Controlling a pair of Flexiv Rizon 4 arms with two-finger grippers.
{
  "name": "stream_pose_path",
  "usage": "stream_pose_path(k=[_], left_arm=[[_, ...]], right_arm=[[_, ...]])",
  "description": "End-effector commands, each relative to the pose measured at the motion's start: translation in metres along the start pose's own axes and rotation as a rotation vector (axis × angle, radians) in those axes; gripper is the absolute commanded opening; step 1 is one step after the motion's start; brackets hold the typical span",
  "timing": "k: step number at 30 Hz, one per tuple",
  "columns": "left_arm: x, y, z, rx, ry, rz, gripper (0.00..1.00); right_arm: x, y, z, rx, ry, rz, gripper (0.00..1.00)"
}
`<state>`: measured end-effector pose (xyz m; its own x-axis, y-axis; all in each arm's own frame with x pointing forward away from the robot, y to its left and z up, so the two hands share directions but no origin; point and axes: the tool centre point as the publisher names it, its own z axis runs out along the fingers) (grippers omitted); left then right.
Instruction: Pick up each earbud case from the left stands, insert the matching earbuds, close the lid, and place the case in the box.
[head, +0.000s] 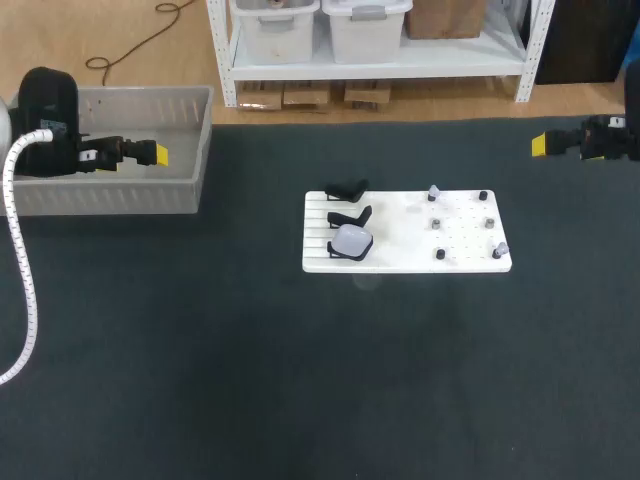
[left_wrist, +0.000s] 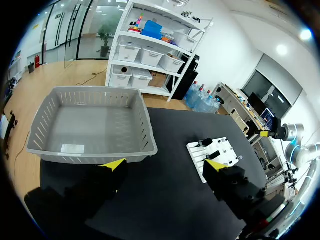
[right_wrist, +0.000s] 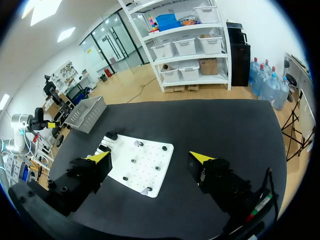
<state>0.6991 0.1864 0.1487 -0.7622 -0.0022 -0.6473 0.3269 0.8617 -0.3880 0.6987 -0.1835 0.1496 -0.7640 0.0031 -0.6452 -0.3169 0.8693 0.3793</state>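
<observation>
A white board (head: 400, 250) lies at the table's middle. Three black stands line its left side, and the nearest one (head: 348, 250) carries a pale earbud case (head: 352, 239); the other two stands (head: 348, 188) look bare. Small earbuds (head: 436, 224) sit on pegs across the board's right half. My left gripper (head: 155, 154) hangs open over the grey box (head: 110, 195) at the far left. My right gripper (head: 540, 145) is open too, high at the far right, away from the board. The left wrist view has the box (left_wrist: 90, 150) just ahead of the open gripper (left_wrist: 164, 165).
In the right wrist view the board (right_wrist: 125, 175) lies below and ahead of the open gripper (right_wrist: 150, 157), with the box (right_wrist: 87, 112) far beyond it. Dark mat covers the table around the board.
</observation>
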Motion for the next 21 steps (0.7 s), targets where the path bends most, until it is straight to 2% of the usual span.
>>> stream_pose_path(k=[1,17,21], left_arm=[[-0.001,-0.001,0.0,-0.006,0.005,-0.001,1.0],[-0.001,-0.001,0.0,-0.006,0.005,-0.001,1.0],[0.0,-0.012,-0.003,0.088,-0.008,0.08,1.0]], right_arm=[[0.0,-0.001,0.0,-0.002,0.001,-0.001,1.0],[0.0,-0.001,0.0,-0.002,0.001,-0.001,1.0],[0.0,-0.001,0.0,-0.002,0.001,-0.001,1.0]])
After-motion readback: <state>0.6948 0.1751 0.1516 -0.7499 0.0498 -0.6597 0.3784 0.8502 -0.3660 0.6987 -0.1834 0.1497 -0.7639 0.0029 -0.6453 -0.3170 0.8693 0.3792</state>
